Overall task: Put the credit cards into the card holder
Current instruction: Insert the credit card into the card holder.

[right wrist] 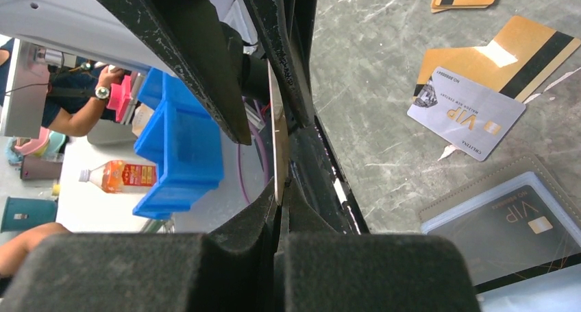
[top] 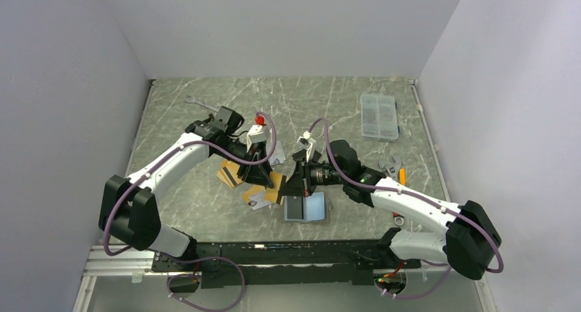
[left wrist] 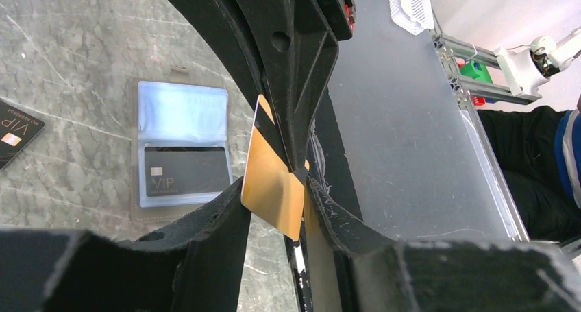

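The card holder (top: 316, 205) lies open near the table's front, pale blue sleeves up, with a black VIP card (left wrist: 185, 171) in one sleeve; it also shows in the left wrist view (left wrist: 181, 106) and the right wrist view (right wrist: 473, 192). My right gripper (right wrist: 281, 192) is shut on a gold credit card (left wrist: 270, 188), held on edge above the table left of the holder. My left gripper (left wrist: 274, 192) is open, its jaws on either side of that card. Loose on the table are a silver VIP card (right wrist: 466, 113) and gold cards (right wrist: 527, 51).
A clear compartment box (top: 379, 116) lies at the back right. A wrench (top: 199, 103) lies at the back left, and small tools (top: 396, 169) by the right arm. Another black VIP card (left wrist: 14, 130) lies on the table. The two grippers (top: 277, 178) meet mid-table.
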`<move>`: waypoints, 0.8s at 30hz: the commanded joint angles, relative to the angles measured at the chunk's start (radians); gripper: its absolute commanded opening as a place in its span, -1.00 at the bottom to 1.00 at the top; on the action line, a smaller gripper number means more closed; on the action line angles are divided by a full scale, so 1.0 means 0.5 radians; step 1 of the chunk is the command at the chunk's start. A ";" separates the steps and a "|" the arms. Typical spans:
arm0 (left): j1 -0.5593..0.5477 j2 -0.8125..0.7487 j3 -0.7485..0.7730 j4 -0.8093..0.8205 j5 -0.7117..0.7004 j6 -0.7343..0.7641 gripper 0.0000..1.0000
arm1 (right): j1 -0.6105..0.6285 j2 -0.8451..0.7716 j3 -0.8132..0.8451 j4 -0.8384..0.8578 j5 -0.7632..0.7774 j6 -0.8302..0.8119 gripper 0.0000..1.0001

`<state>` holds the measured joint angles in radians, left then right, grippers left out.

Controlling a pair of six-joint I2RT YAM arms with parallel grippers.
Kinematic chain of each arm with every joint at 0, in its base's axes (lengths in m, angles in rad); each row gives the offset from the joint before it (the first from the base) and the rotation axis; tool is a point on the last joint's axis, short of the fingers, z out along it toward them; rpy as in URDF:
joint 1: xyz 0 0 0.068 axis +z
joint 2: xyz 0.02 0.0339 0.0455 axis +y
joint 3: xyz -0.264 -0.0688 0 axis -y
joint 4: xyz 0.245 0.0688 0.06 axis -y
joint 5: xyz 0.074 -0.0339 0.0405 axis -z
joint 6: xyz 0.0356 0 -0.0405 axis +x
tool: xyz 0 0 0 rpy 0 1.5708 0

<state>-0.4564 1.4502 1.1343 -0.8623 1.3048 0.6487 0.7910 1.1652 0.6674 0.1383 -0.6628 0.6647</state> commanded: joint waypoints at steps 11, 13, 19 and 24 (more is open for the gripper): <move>0.024 0.161 0.249 -0.522 0.362 0.451 -1.00 | 0.001 -0.099 0.048 0.239 0.098 0.019 -0.96; 0.067 0.178 0.272 -0.606 0.420 0.527 -1.00 | 0.004 -0.110 0.022 0.317 0.116 0.062 -0.84; 0.120 0.200 0.350 -0.865 0.535 0.733 -1.00 | 0.004 -0.042 -0.045 0.604 0.081 0.207 -0.68; 0.129 0.141 0.313 -0.784 0.559 0.656 -1.00 | 0.004 0.010 -0.064 0.795 0.054 0.294 -0.70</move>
<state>-0.3916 1.5551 1.2758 -1.2343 1.4895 0.9455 0.7963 1.1492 0.6380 0.3721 -0.6472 0.7609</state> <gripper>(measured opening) 0.013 0.167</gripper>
